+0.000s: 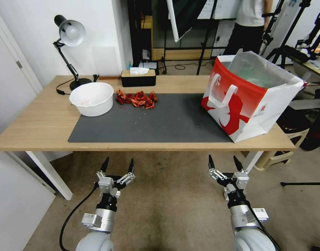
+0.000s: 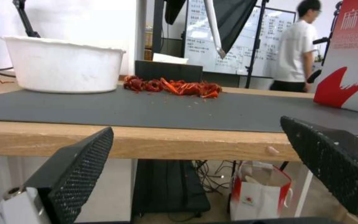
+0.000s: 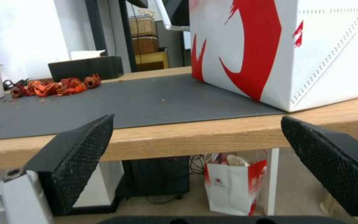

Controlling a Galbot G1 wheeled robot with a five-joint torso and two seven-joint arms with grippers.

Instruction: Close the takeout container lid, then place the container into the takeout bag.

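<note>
Head view. Takeout bag (image 1: pixel 248 99) upright at the right end of the bench (image 1: pixel 34 129), front corner on the dark mat (image 1: pixel 149 122), mouth open, pale lining visible, white handle flat against the red face. Contents of bag not discernible. Left claw (image 1: pixel 118 166) below the bench's near edge, over the floor, fingers spread, empty. Right claw (image 1: pixel 225 163) likewise below the near edge, fingers spread, empty. Bag at about 1 o'clock from the right claw and about 2 o'clock from the left claw, well apart from both. White bowl (image 1: pixel 92 98) on the mat's far left corner; pile of red shells (image 1: pixel 137 99) just beside it at 3 o'clock. Black tissue box (image 1: pixel 138 77) behind the pile; desk lamp (image 1: pixel 71 38) at the bench's far left.

Left wrist view. Both fingers (image 2: pixel 79 174) of the left claw wide apart, nothing between them, level with the bench edge. Bowl (image 2: pixel 61 65), red shells (image 2: pixel 175 87) and tissue box (image 2: pixel 168 70) beyond. Bag face (image 2: pixel 349 84) at the frame edge, far off. Smaller red and white bag (image 2: pixel 258 193) on the floor beneath the bench.

Right wrist view. Fingers (image 3: pixel 79 161) of the right claw wide apart, empty, just short of the bench edge. Takeout bag (image 3: pixel 286 49) near, standing on the bench beyond the fingers.
</note>
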